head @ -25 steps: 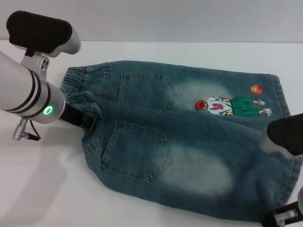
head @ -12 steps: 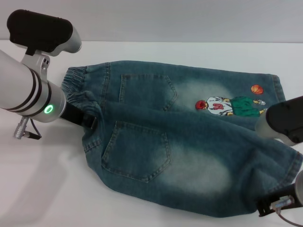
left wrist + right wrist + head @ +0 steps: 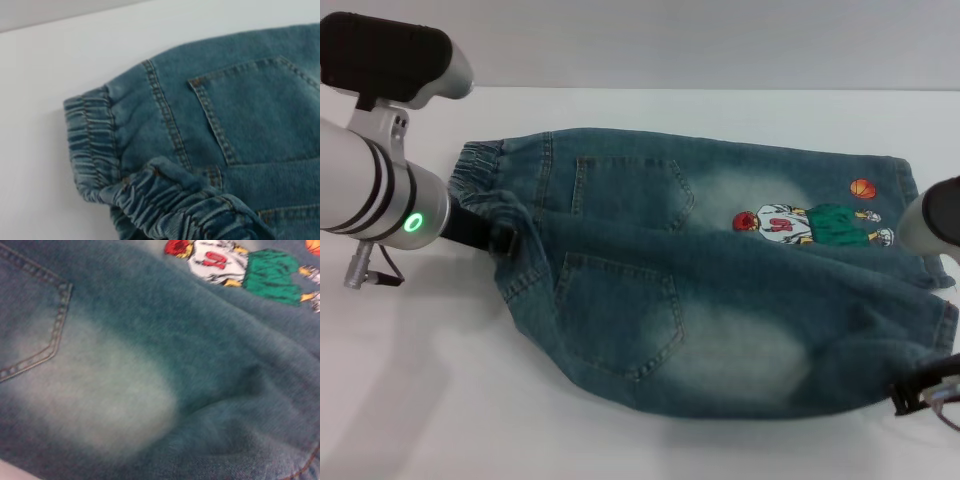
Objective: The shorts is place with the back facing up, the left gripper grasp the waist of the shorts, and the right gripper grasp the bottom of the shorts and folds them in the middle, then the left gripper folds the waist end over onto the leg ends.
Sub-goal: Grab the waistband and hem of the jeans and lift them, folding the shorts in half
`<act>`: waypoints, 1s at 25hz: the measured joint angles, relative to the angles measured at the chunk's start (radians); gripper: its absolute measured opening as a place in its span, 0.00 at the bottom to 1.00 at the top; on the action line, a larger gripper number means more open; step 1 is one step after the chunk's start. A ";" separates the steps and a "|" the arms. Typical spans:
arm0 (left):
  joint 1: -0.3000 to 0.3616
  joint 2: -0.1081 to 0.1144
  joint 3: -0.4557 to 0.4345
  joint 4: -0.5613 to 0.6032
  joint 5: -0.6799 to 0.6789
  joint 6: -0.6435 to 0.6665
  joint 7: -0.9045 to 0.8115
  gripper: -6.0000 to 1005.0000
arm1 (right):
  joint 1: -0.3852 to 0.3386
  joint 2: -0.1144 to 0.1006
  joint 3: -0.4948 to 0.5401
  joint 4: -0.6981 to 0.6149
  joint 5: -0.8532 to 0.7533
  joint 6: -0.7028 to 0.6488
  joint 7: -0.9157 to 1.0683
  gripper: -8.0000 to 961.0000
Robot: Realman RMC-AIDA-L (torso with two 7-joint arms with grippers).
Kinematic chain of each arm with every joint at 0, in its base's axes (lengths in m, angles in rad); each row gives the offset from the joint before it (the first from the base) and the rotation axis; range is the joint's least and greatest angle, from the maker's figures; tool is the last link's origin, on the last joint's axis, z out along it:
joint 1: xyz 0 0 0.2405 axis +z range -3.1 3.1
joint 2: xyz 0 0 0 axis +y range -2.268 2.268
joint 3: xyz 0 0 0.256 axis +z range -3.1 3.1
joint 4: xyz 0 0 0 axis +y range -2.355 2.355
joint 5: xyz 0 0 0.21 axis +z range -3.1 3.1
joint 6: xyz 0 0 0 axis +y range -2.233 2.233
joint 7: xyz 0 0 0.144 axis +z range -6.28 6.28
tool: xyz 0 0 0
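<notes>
Near half of shorts lifted mid-fold; left gripper apparently clamped on waist, right gripper's fingers unreadable — hem may slip.

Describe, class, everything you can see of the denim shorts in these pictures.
The shorts are faded blue denim, lying back side up on the white table, with two patch pockets and a cartoon basketball-player print. The near half is lifted and rumpled. The left end effector sits at the gathered elastic waist; the right end effector is at the leg hems.
</notes>
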 joint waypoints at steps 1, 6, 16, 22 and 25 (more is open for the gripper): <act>0.004 0.000 -0.002 -0.002 0.000 0.005 0.000 0.23 | 0.001 -0.001 -0.001 0.000 -0.017 0.011 0.000 0.07; 0.031 0.001 -0.013 -0.009 0.000 0.074 -0.001 0.23 | -0.003 0.000 -0.011 -0.019 -0.143 0.108 0.000 0.07; 0.061 0.000 -0.014 -0.017 0.000 0.221 -0.001 0.23 | -0.017 0.020 -0.049 -0.164 -0.290 0.521 0.003 0.07; 0.086 0.000 -0.014 0.005 -0.027 0.335 -0.002 0.23 | -0.046 0.025 -0.042 -0.265 -0.320 0.768 0.026 0.07; 0.106 0.000 -0.011 0.017 -0.044 0.400 -0.002 0.23 | -0.055 0.025 -0.041 -0.289 -0.361 0.851 0.041 0.07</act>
